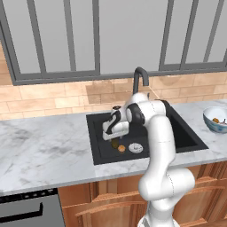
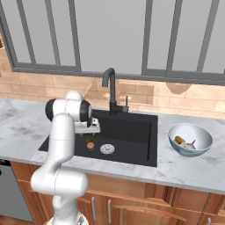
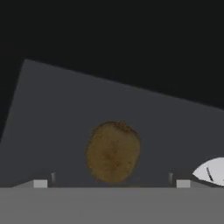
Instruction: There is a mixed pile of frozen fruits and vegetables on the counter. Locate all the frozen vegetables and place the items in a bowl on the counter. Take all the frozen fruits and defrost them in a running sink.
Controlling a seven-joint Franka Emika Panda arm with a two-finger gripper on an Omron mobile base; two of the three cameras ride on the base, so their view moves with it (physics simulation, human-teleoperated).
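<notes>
2 base cameras look forward and down from behind the arm, 1 from its left and 1 from its right, sharing the black sink and bowl, while the hand camera looks closely down at the sink floor.

White Franka arm with dark joints rises from the base, upper link near vertical, then bends at a high elbow and folds forward and down. Wrist turned downward, hand pointing straight down. Two-finger gripper hangs low, white hand body above it; right base view shows gripper below the dark wrist joint. Hand view: small light grey finger tips sit far apart at the bottom edge, jaws spread wide, nothing clamped between them.
</notes>
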